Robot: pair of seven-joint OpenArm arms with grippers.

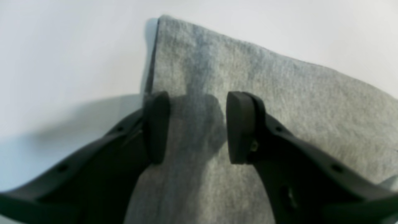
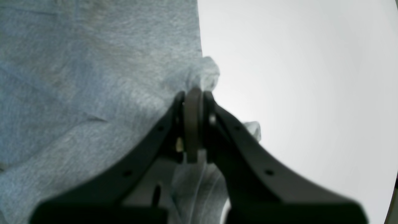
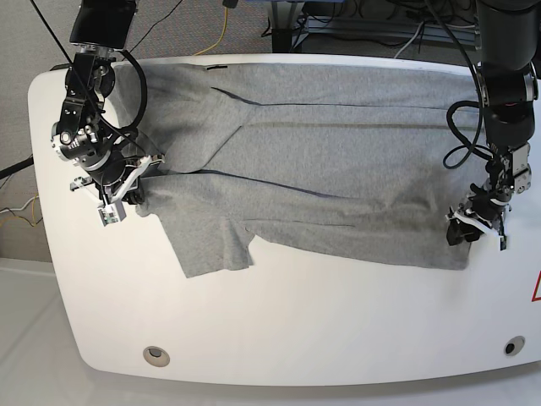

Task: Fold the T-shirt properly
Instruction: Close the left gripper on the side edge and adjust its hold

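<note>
One large grey T-shirt (image 3: 321,161) to deal with, spread nearly flat across the white tabletop (image 3: 296,330), plain side up, with one sleeve (image 3: 207,245) pointing toward the near edge. Looks light, soft and limp, with no stiffness to hold a shape. Likely to sag, stretch and trail behind whatever lifts it. Probably drags a little on the surface rather than sliding freely. Nothing fragile about it.

Shows the right hand (image 2: 192,102) clamped together on a small bunch of cloth at the shirt's edge, at the left of the base view, with puckered fabric just past the fingertips. Shows the left hand (image 1: 197,124) with fingers apart, poised over the cloth just inside a corner at the opposite end, nothing pinched yet. Cannot tell whether touching.

Best taken at corners and seams, hem and shoulder, where doubled cloth gives a firmer bite. Needs both ends raised together and kept taut, or else folds crooked. Risks catching only the top layer with a shallow pinch.
</note>
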